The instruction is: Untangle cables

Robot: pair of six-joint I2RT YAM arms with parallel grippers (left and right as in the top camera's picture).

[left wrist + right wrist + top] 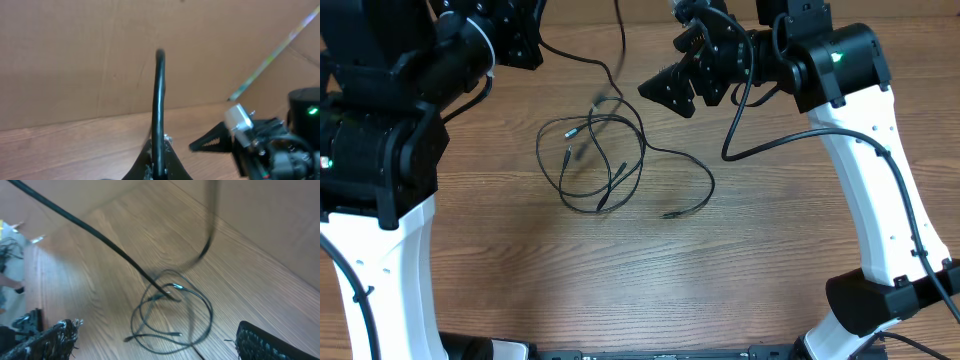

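Note:
The cables (592, 165) lie as thin black loops with small plug ends in the middle of the wooden table (740, 270). One strand rises from the bundle, blurred, toward the table's back. My left gripper (532, 45) is at the back left, shut on a black cable (159, 95) that stands up between its jaws (159, 142). My right gripper (678, 66) hangs open above and behind the bundle, with nothing between its fingers. In the right wrist view the cables (170, 315) lie below the open gripper (155, 330), and a taut strand (100, 232) runs up and to the left.
A brown cardboard wall (100, 50) stands behind the table. The thick black cable of the right arm (760, 145) droops to the bundle's right. The white arm bases stand at the front left (380, 290) and front right (880, 260).

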